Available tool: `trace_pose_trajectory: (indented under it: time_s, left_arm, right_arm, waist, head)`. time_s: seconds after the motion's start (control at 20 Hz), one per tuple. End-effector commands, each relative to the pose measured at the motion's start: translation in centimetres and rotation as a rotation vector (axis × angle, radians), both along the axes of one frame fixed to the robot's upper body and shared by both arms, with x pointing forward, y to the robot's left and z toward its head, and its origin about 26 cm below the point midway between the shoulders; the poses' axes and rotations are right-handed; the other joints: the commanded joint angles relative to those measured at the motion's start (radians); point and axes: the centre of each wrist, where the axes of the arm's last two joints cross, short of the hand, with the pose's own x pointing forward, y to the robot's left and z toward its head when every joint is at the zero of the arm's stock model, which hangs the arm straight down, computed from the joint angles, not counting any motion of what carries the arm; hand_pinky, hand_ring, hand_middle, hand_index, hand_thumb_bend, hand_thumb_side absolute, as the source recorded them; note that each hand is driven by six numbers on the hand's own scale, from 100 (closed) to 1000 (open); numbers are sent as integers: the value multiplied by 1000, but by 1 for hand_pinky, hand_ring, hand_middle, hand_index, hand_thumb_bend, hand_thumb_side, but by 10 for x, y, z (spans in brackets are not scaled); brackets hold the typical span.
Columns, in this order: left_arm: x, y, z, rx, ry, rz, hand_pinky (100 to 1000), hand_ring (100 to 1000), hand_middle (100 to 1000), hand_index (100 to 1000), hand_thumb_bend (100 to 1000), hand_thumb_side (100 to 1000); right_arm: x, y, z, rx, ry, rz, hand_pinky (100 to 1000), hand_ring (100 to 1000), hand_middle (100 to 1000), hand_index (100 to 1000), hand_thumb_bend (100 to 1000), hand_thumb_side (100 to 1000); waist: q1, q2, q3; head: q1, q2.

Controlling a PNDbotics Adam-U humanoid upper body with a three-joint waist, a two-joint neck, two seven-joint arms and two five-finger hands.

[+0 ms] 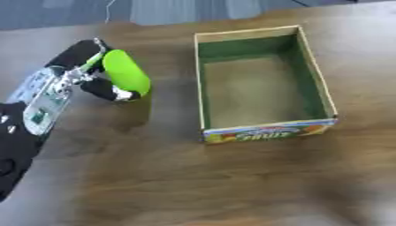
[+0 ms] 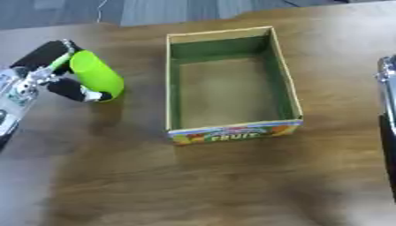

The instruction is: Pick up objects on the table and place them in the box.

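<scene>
A bright green oblong object (image 1: 126,71) stands on the wooden table (image 1: 193,185), left of the box. My left hand (image 1: 86,73) is shut on it, black fingers and thumb curled round it from behind and in front. The open cardboard box (image 1: 263,81) has green inner walls, a bare brown floor and a fruit print on its near wall; nothing lies inside it. At the right edge of the right eye view a black and silver piece of my right arm (image 2: 386,101) shows; the hand itself is hidden.
My left forearm (image 1: 31,119), black with a silver plate, comes in from the lower left. A grey floor (image 1: 70,13) runs past the table's far edge.
</scene>
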Motion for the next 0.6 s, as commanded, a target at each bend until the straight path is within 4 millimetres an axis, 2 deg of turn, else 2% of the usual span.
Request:
trace_pose_trajectory:
  time_s: [0.05,0.35,0.6]
  left_arm:
    - [-2,3,15,-56,-48,-14,100,151,183,216,224,436]
    - [-11,-8,31,-276,-93,-101,100,150,180,211,231,423]
    - [-20,-23,62,-375,-139,-207,100,152,182,221,232,420]
  right_arm:
    - [-3,0,9,0,-33,-2,100,526,592,659,100,911]
    - [-2,0,9,0,-31,-4,100,526,592,659,100,911]
    - [-2,0,8,-3,-27,-4,100,527,592,660,100,911]
  waist:
    - [-3,-17,1]
    - [-5,-20,1]
    - [-5,-24,-6]
  head:
    - [-2,0]
    - [-8,0]
    - [-10,0]
